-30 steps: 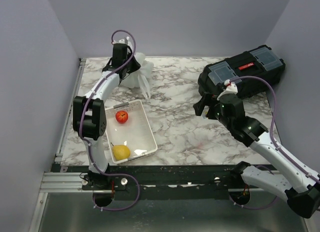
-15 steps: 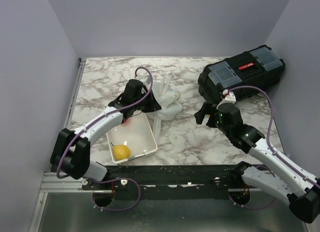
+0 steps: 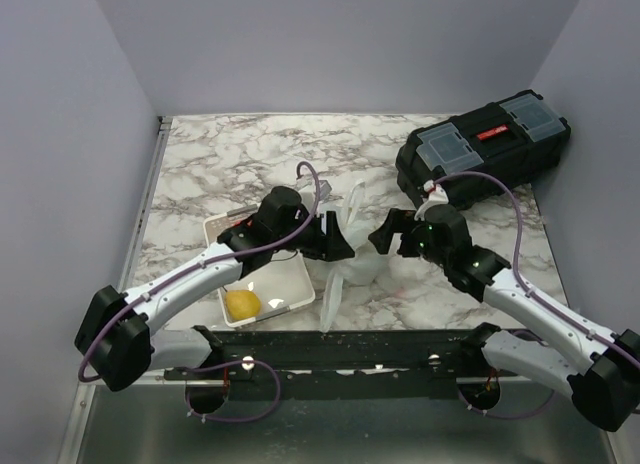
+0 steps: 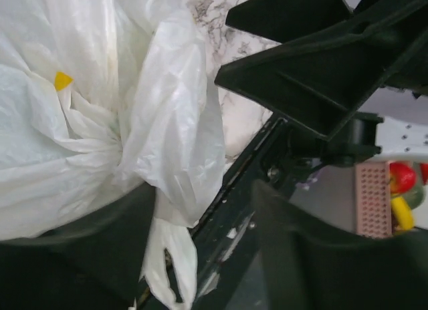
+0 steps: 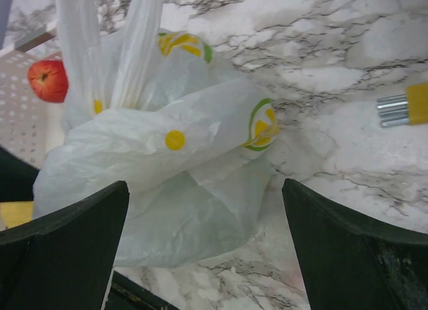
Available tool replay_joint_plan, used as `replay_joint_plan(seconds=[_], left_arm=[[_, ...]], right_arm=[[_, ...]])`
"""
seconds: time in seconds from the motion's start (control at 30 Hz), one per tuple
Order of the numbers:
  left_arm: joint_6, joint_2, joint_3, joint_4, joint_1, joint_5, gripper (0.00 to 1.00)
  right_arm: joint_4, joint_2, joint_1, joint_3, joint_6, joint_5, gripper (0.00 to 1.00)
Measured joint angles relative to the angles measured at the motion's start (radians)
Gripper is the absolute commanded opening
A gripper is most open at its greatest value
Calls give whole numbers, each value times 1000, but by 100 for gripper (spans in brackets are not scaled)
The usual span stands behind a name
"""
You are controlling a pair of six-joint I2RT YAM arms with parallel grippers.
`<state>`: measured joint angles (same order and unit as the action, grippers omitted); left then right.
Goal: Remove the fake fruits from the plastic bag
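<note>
While bunched upright near the front edge of the marble table (image 3: 230, 164), shows plastic bag (image 3: 365, 266) as crinkled white film printed with yellow and green, hiding any fake fruits inside. Being released by left gripper (image 3: 336, 246); flanked by right gripper (image 3: 388, 236), fingers spread wide, apparently not touching. Just left: white tray (image 3: 288, 280) holding red apple (image 5: 47, 79) and yellow pear (image 3: 242, 304). Far right: black toolbox (image 3: 485, 154).
</note>
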<state>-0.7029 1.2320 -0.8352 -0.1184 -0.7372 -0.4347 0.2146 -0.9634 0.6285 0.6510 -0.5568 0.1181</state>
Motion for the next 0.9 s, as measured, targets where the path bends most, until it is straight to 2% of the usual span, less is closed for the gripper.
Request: replay_joint_plan(seconds=[0.17, 0.37, 0.5, 0.6, 0.73, 0.9], left_arm=[[61, -45, -69, -89, 26, -3, 77], [186, -180, -172, -192, 170, 3, 80], [267, -174, -271, -259, 235, 31, 82], [315, -138, -306, -276, 259, 58, 82], [352, -97, -283, -278, 272, 64, 82], [387, -72, -223, -300, 279, 57, 80]], right_arm=[[-67, 19, 9, -37, -2, -124, 100], [-81, 93, 62, -34, -3, -179, 100], [-79, 11, 125, 41, -41, -167, 100], [-68, -82, 217, 113, -90, -95, 100], [6, -190, 374, 210, -158, 104, 99], [143, -368, 489, 366, -263, 372, 87]])
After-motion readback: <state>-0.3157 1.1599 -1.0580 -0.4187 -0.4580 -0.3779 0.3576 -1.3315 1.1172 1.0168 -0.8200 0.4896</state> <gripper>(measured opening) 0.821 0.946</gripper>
